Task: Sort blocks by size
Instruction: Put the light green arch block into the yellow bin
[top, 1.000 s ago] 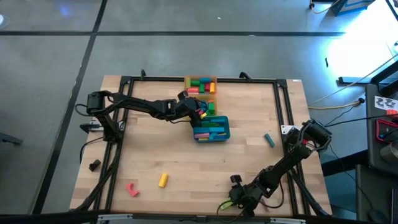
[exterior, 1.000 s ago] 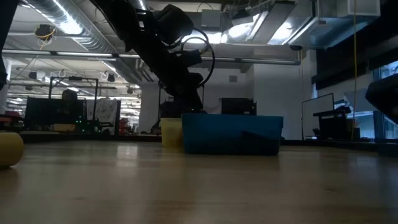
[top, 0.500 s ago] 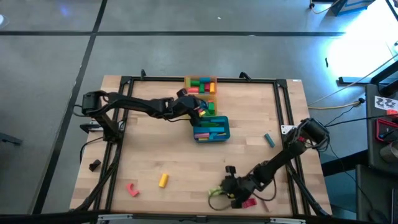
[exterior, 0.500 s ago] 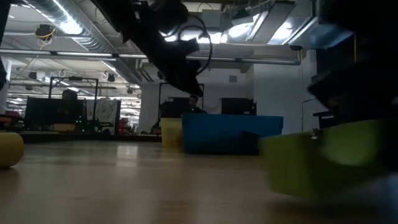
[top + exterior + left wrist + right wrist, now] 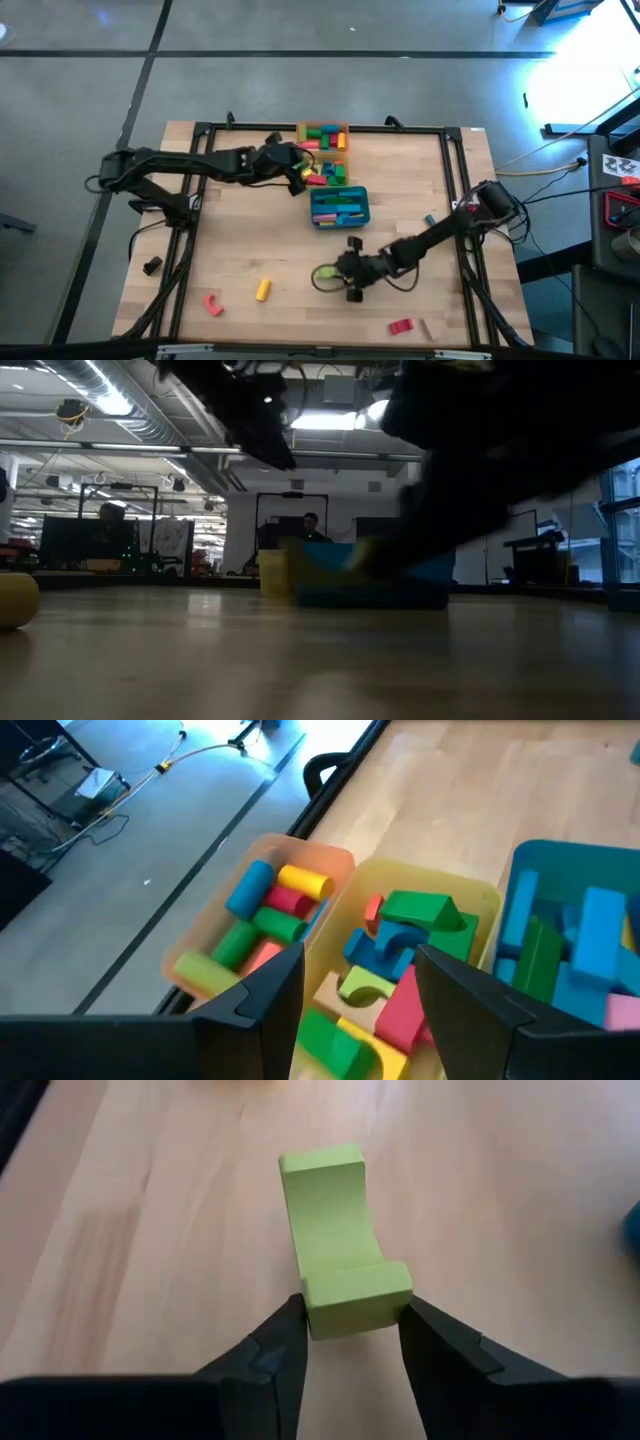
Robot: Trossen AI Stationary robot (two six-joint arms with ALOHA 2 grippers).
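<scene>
From above, the left gripper (image 5: 297, 172) is hovering beside the orange tray (image 5: 345, 128) and yellow tray (image 5: 346, 170) at the desk's (image 5: 240, 230) twelve o'clock edge, with the teal tray (image 5: 370, 212) just below them toward the centre. The right gripper (image 5: 335, 277) is reaching in from four o'clock, carrying a green arch (image 5: 324, 275) low over bare wood south of the teal tray. Loose blocks are lying well apart: a yellow cylinder (image 5: 262, 290) and a pink piece (image 5: 211, 304) toward seven o'clock, a red block (image 5: 400, 326) and a tan block (image 5: 423, 328) near the five o'clock edge, a teal bar (image 5: 433, 224) at three o'clock. Wide bare wood is lying open across the left half.

At desk height, the yellow cylinder (image 5: 17, 600) is sitting at the far left, and the yellow tray (image 5: 273, 572) and teal tray (image 5: 330, 575) are standing mid-distance; a dark arm is blotting out much of the right side, so the arch is only a greenish smear there. A person (image 5: 311, 523) is showing in the room behind.

The left wrist view is showing what the others cannot: the fingers (image 5: 262, 1000) are spread and empty above the trays, with cylinders in the orange tray (image 5: 300, 847), arches and wedges in the yellow tray (image 5: 440, 880), and long bars in the teal tray (image 5: 530, 855).

The right wrist view is showing the fingers (image 5: 275, 1345) clenched on the near end of the green arch (image 5: 335, 1235), its curved hollow facing up, with plain wood all round.
</scene>
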